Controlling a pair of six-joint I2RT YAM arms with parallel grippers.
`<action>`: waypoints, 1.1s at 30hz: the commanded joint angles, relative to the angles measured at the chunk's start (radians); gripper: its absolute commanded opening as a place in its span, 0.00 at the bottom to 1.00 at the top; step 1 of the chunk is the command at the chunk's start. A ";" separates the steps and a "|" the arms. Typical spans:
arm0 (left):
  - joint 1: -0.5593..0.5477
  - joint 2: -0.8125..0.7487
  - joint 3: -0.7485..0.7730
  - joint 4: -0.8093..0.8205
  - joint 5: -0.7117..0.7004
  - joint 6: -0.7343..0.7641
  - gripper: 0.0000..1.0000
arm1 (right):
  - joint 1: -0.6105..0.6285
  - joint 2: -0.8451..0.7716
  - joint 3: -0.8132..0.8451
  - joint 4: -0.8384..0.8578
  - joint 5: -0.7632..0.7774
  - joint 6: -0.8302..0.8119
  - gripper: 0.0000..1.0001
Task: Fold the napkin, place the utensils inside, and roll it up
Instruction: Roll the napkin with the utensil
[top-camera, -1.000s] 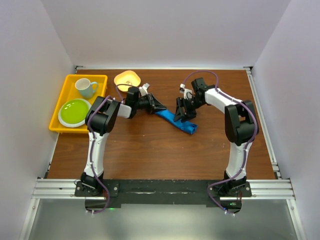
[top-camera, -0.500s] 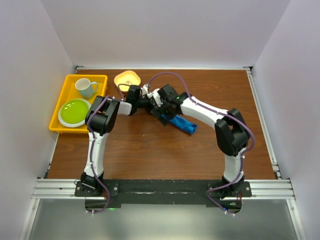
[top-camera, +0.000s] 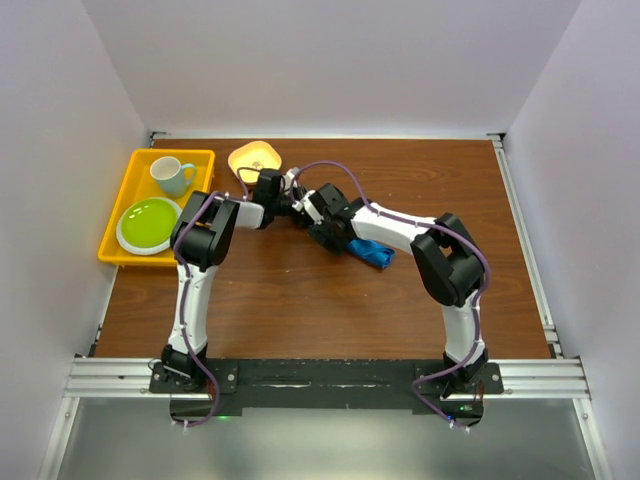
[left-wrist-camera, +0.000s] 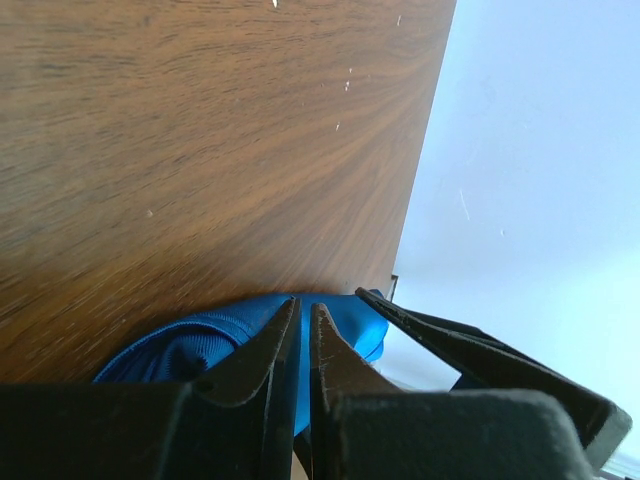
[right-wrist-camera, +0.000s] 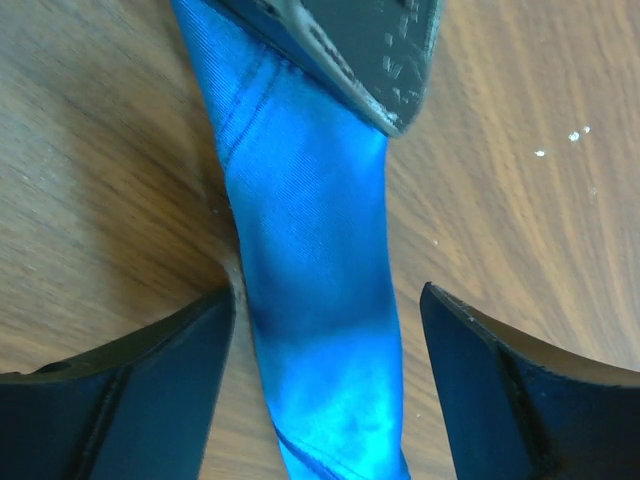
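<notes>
Where the two arms meet at mid-frame in the overhead view, the napkin (top-camera: 372, 253) lies on the table (top-camera: 300, 300) as a narrow blue roll slanting toward the lower right. The left gripper (top-camera: 296, 208) reaches its upper end from the left, and the right gripper (top-camera: 336, 236) hangs over the roll just beside it.

In the left wrist view, the left gripper (left-wrist-camera: 304, 303) is pinched almost together on the napkin (left-wrist-camera: 190, 350) at bottom centre.

In the right wrist view, the right gripper (right-wrist-camera: 330, 300) is spread wide with one finger on either side of the napkin (right-wrist-camera: 310, 250), gripping nothing.
</notes>
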 joint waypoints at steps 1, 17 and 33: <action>0.000 0.005 0.035 -0.023 0.004 0.017 0.13 | -0.013 0.023 -0.005 0.058 -0.013 -0.003 0.78; 0.064 -0.127 0.107 -0.170 -0.006 0.161 0.30 | -0.078 0.117 0.078 -0.054 -0.249 0.142 0.25; 0.107 -0.403 -0.076 -0.171 0.073 0.217 0.30 | -0.242 0.066 -0.008 0.122 -1.087 0.796 0.11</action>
